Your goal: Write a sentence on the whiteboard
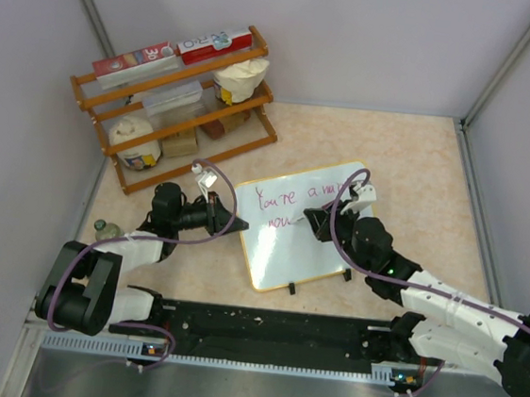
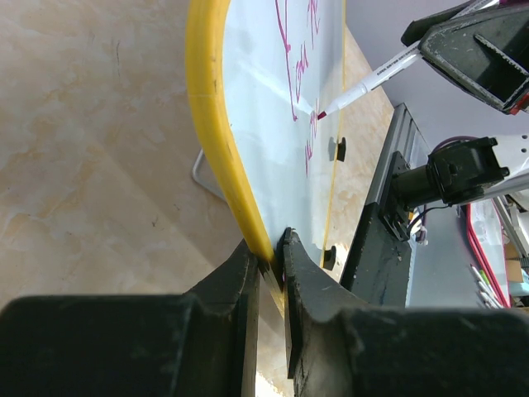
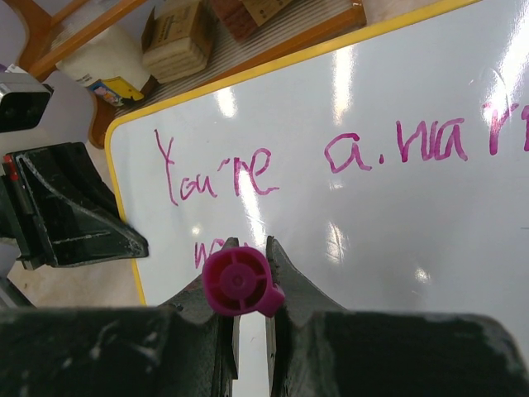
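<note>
My right gripper [image 3: 248, 258] is clenched on a pink marker [image 3: 238, 281], and I look straight down on its round back end between the two fingers. In the left wrist view the tip touches the white face, or sits too close for me to see a gap. My left gripper [image 2: 271, 252] is clamped on the yellow rim of the whiteboard [image 1: 283, 248] at its left edge, one finger on the face side and one behind. The board sits mid-tabletop [image 1: 420, 167] between my two arms, its two black clips on the near edge, seemingly propped at a tilt on a wire leg. The pink writing [image 3: 215, 178] starts "You're a", then a word I cannot read for sure. A second line has only just begun beneath "You're". So I judge I am mid-sentence, a few letters into that second line. The next move calls for short strokes to the right under light, even pressure. The left grip must stay firm so the board neither slides nor swings, and the letters need to stay clear of the line above. The wooden rack [image 1: 175, 104] of boxes and jars stands well behind the board, out of my way.
</note>
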`<state>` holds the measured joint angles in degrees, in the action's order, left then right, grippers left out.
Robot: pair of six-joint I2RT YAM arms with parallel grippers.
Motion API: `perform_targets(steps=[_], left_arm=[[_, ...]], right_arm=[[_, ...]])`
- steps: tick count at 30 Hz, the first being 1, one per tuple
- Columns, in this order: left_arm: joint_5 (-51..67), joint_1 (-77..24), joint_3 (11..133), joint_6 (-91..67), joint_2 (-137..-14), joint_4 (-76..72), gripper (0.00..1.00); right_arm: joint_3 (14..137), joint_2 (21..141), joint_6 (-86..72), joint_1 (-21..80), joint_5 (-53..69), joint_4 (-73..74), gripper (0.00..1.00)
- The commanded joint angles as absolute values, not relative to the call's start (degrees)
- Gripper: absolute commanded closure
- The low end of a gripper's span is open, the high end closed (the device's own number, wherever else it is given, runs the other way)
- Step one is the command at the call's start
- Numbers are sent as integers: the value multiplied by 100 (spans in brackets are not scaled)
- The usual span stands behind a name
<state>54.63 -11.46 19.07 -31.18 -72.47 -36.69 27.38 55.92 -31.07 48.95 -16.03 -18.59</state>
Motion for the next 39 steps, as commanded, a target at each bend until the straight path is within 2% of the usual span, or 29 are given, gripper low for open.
perform_targets(steps=[1,23,39], left_arm=[[5238,-1143,1907,-2672,-7189,-3850,100],[5229,-1143,1907,-2663,-7181,-3858,100],[5238,-1143,1907,-2672,-7190,-3858,100]], right_arm=[[2707,5555,-2892,4808,-1916,-1529,100],[3129,5686,-2856,4702,-2276,-1564,100],[3226,5740,-2900,4693,-1952,-1643,100]])
